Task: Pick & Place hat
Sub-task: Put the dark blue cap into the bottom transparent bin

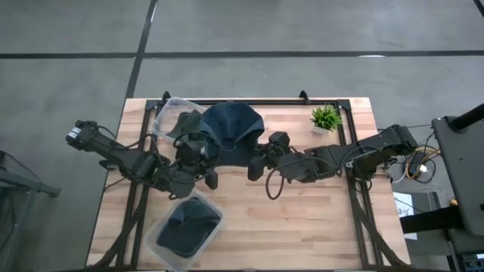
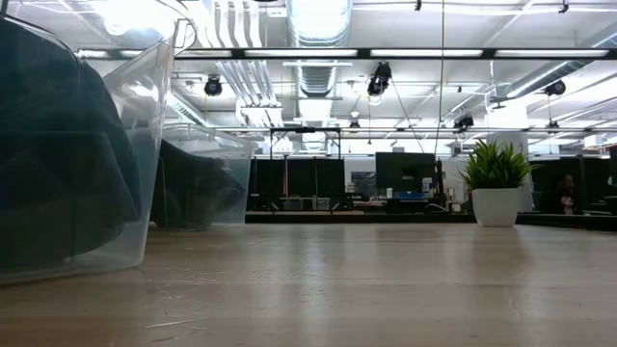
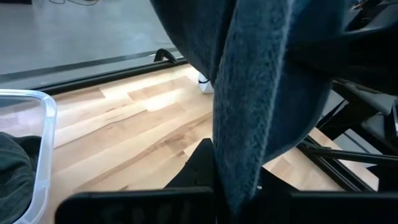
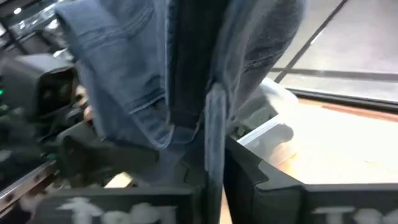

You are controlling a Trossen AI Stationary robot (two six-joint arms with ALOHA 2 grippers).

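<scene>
Nearest the lens in the low view is a clear plastic bin at the left edge, with dark cloth bunched inside it; behind it stands a second clear bin, also holding something dark. A small potted plant sits far across the worktop.

From the high view, the near bin lies at the worktop's front left with a dark hat folded inside. The far bin sits at the back left, tilted, with its contents hard to make out. The blue denim hat is spread between the two arms, just beside that far bin, held up off the wood. The left gripper has its jaws closed on the hat's left edge; the right gripper has its jaws pinched on the right edge.

In the left wrist view, blue cloth hangs down between the shut jaws, and the rim of a bin shows to one side.

In the right wrist view, denim is clamped between the jaws, with a clear bin beyond.
</scene>
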